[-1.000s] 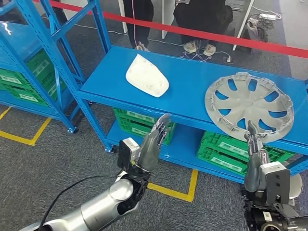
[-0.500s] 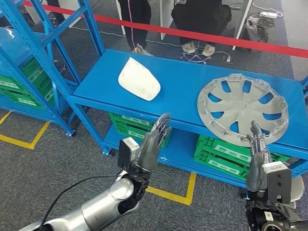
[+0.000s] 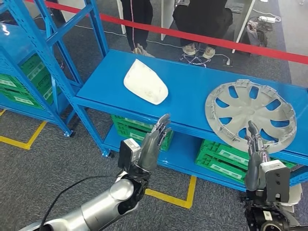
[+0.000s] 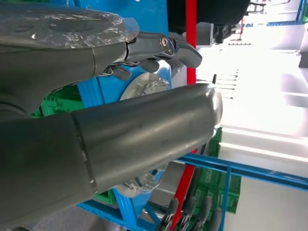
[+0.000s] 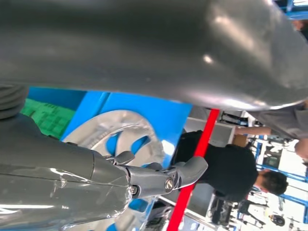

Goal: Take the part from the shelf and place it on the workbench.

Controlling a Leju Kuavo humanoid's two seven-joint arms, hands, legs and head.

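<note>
A silver wheel cover (image 3: pixel 250 114) lies flat on the right of the blue shelf (image 3: pixel 188 91), and a white curved shell part (image 3: pixel 146 82) lies on its left. My left hand (image 3: pixel 154 143) is raised in front of the shelf edge with fingers spread, holding nothing, short of the white part. My right hand (image 3: pixel 256 155) stands upright and reaches up past the wheel cover's near rim in the head view, fingers apart and empty. The wheel cover (image 5: pixel 120 139) appears beyond the fingers (image 5: pixel 181 175) in the right wrist view, and the wheel cover (image 4: pixel 145 89) also shows past the left hand (image 4: pixel 109 96).
Green crates (image 3: pixel 225 156) sit on the lower shelf level. A second blue rack (image 3: pixel 32 62) with green crates stands at the left. A red barrier tape (image 3: pixel 203 38) runs behind the shelf, with people (image 3: pixel 201 19) beyond it. Yellow floor lines (image 3: pixel 178 195) mark the grey carpet.
The whole view has shifted slightly as the camera moved; the shelf sits a little differently in the picture. Both hands keep the same open pose before the shelf.
</note>
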